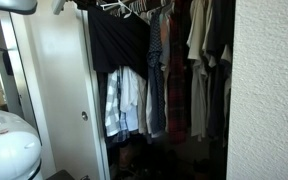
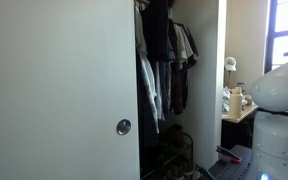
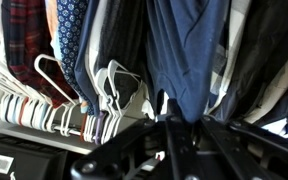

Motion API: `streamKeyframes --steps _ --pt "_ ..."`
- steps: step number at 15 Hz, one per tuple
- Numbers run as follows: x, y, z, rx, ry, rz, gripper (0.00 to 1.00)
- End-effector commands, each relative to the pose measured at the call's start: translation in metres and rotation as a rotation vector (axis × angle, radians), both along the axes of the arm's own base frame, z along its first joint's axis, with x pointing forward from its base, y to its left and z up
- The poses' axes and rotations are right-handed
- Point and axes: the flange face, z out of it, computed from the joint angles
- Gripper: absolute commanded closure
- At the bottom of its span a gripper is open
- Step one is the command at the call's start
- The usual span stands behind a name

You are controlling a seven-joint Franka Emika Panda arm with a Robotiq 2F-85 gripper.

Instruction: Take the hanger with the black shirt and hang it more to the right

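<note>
The black shirt (image 1: 119,40) hangs at the left end of the closet rail, bunched up and sitting higher than the shirts next to it. In the wrist view, which is upside down, its fabric looks dark blue (image 3: 184,50) and narrows to a point right at my gripper (image 3: 189,120). The two dark fingers are closed together on that point, at the top of the shirt. The hanger shows at the top of the fabric. In the first exterior view my gripper is partly visible at the top edge; in the second it is out of sight.
Several white hangers (image 3: 114,85) and shirts (image 1: 129,100) crowd the rail beside the black shirt, with plaid and dark garments (image 1: 179,70) further along. A white closet door (image 2: 54,90) with a knob (image 2: 123,127) stands beside the opening. A textured wall (image 1: 269,90) bounds the other side.
</note>
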Motion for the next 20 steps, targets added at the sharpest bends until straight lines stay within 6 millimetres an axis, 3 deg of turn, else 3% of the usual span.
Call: streamKeyframes --steps 1,8,20 --pt "-0.011 0.000 0.005 0.007 -0.018 0.000 0.96" --pt "-0.057 -0.002 0.022 0.019 -0.066 0.010 0.97" --pt "-0.157 -0.011 0.039 -0.008 -0.081 0.014 0.97"
